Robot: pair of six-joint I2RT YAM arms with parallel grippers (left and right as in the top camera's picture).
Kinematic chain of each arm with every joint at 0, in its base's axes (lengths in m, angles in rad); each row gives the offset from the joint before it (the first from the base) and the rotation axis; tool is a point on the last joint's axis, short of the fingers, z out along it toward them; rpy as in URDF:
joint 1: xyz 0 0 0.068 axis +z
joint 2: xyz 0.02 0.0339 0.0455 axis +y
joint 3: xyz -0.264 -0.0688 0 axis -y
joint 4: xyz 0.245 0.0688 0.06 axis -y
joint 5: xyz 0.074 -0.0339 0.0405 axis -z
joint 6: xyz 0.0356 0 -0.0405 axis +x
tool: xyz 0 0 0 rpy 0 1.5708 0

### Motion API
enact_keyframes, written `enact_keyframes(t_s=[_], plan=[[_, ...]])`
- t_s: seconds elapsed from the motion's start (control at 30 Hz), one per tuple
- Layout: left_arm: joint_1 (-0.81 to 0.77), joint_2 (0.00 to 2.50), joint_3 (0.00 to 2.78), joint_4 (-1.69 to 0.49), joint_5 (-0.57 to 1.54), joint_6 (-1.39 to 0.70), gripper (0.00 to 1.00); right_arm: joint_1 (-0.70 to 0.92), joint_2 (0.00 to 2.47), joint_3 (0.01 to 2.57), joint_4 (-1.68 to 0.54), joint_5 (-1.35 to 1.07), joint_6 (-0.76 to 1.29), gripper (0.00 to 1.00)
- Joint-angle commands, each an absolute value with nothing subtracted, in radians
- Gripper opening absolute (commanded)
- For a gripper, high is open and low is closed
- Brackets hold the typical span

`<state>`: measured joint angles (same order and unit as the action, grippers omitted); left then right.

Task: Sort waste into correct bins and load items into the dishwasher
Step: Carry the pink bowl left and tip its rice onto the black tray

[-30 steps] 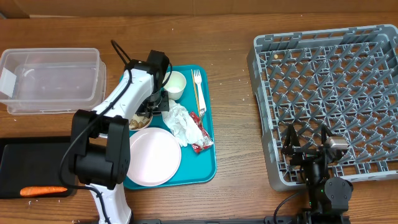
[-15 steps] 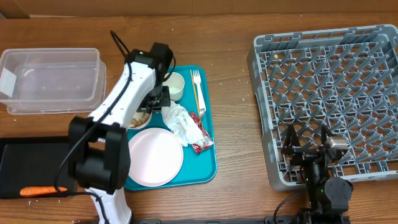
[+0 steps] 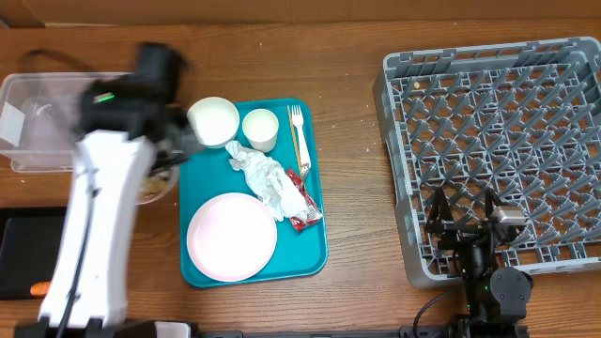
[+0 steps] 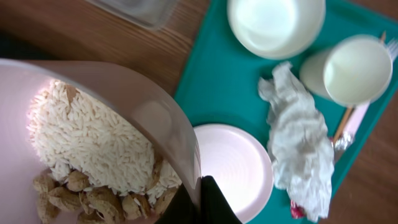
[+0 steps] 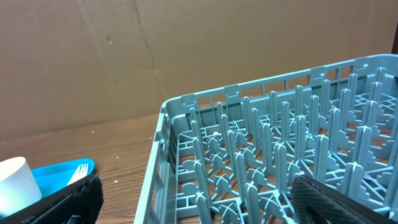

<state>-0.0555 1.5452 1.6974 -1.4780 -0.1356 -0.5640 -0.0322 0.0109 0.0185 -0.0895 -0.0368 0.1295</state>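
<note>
The left gripper [image 4: 202, 200] pinches a pink bowl [image 4: 149, 106] of rice [image 4: 93, 143], lower left. The right gripper [image 3: 462, 221] stands wide open by the rack [image 3: 498, 122].

White links with black joints form the left arm [image 3: 94, 225]; the right arm [image 3: 481, 268] is black.

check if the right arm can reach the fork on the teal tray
Probably yes. The right end effector is open and empty over the dish rack's near corner, the fork lies on the teal tray's rack-side edge, with only wooden table between. The stretch looks long, though.
</note>
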Motion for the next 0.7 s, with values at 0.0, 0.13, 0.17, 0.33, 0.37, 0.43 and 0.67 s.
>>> enact_keyframes(t_s=[0.0, 0.13, 0.17, 0.33, 0.37, 0.43, 0.67], plan=[[0.166, 1.504, 1.713, -1.478, -0.052, -0.54, 0.04, -0.037, 0.003, 0.008, -0.082, -0.03, 0.126, 1.0], [0.439, 1.504, 1.627, -1.365, 0.142, -0.454, 0.04, -0.037, 0.003, 0.008, -0.082, -0.03, 0.126, 1.0], [0.496, 1.504, 1.593, -1.329, 0.207, -0.434, 0.04, -0.037, 0.003, 0.008, -0.082, -0.03, 0.126, 1.0], [0.764, 1.511, 1.388, -1.135, 0.476, -0.344, 0.04, -0.037, 0.003, 0.008, -0.082, -0.03, 0.126, 1.0], [0.833, 1.522, 1.324, -1.077, 0.54, -0.344, 0.04, -0.037, 0.003, 0.008, -0.082, -0.03, 0.126, 1.0], [0.927, 1.547, 1.217, -0.95, 0.665, -0.343, 0.04, -0.037, 0.003, 0.008, -0.082, -0.03, 0.126, 1.0], [1.061, 1.646, 1.131, -0.837, 0.92, -0.313, 0.04, -0.037, 0.003, 0.008, -0.082, -0.03, 0.126, 1.0]])
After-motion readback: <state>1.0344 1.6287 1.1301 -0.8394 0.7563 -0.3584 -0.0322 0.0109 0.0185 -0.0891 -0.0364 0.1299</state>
